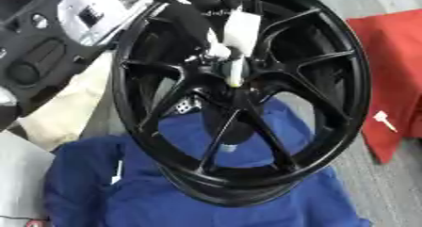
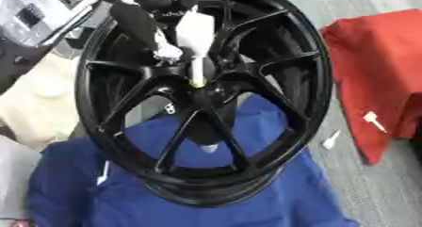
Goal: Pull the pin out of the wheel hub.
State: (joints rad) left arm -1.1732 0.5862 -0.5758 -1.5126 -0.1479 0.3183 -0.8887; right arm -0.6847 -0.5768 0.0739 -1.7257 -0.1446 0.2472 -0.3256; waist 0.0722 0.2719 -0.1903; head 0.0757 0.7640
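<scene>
A black multi-spoke wheel hub [image 1: 272,127] stands tilted on a blue cloth [image 1: 165,193]. A white pin [image 1: 236,70] with a wide flat head points down at the hub's centre bore, its yellowish tip right at the centre. My left hand [image 1: 194,21] comes in from the upper left over the rim, with its fingers curled round the pin's upper part. How deep the tip sits in the bore is hidden. My right hand shows in neither view.
A red cloth [image 1: 395,56] lies to the right with a loose white pin [image 1: 383,120] at its edge. Another white pin [image 2: 330,139] lies on the grey floor. A cream-coloured sheet [image 1: 66,108] is at the left, under my forearm.
</scene>
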